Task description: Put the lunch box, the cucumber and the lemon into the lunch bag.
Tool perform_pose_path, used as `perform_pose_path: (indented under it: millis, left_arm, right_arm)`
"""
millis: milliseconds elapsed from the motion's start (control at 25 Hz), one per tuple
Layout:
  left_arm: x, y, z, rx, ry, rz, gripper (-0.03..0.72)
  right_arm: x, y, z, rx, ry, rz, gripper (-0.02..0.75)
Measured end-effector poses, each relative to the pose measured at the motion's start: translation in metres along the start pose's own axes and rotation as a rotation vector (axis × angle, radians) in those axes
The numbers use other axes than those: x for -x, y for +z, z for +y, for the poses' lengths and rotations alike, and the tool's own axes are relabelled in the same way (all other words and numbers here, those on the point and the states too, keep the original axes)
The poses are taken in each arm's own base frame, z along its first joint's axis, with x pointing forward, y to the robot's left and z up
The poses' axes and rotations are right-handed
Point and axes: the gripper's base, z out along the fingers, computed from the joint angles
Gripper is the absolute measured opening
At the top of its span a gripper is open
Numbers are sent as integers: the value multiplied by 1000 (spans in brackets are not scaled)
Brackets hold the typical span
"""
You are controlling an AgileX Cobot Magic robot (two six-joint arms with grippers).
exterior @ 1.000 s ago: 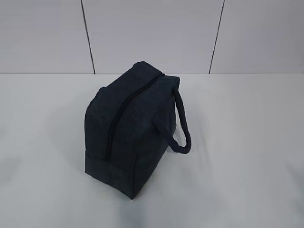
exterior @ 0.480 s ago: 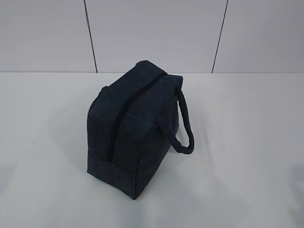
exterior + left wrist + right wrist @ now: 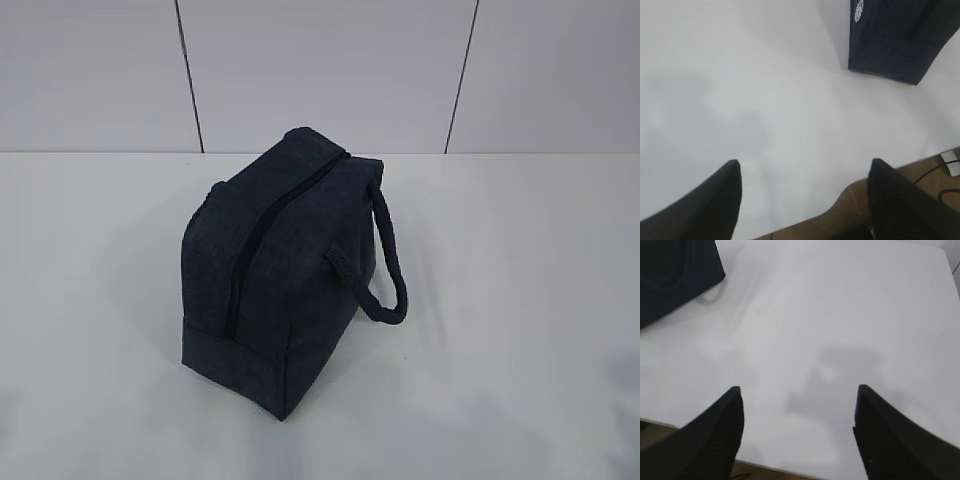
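Observation:
The dark navy lunch bag [image 3: 275, 290] stands mid-table in the exterior view, its top zipper closed and one strap handle hanging on its right side. A lower corner of the lunch bag [image 3: 890, 45] shows at the top right of the left wrist view, and another corner of the lunch bag [image 3: 675, 275] at the top left of the right wrist view. My left gripper [image 3: 804, 165] is open above the table's near edge, holding nothing. My right gripper [image 3: 799, 390] is likewise open and empty over the white surface. The lunch box, cucumber and lemon are out of view.
The white table [image 3: 520, 300] meets a pale panelled wall [image 3: 320, 70] behind the bag. In the left wrist view the table's near edge runs between the fingers, with brown floor [image 3: 850, 215] and cables [image 3: 950, 165] below.
The exterior view shifted a little, so the bag sits slightly further right in the picture. The bag itself does not appear to have moved.

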Motion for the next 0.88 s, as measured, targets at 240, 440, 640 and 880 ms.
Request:
perform_pose_path:
  millis: [240, 440, 640, 880]
  left_arm:
    - [1, 0, 0, 0, 1, -10, 533]
    - [0, -1, 0, 0, 1, -11, 531]
    - [0, -1, 0, 0, 1, -12, 531]
    - [1, -1, 0, 0, 1, -14, 531]
  right_arm:
    - [-1, 1, 0, -2, -2, 12, 541]
    - [-1, 1, 0, -3, -2, 12, 541]
    - [-1, 1, 0, -3, -2, 12, 541]
    - [-1, 1, 0, -3, -2, 14, 541]
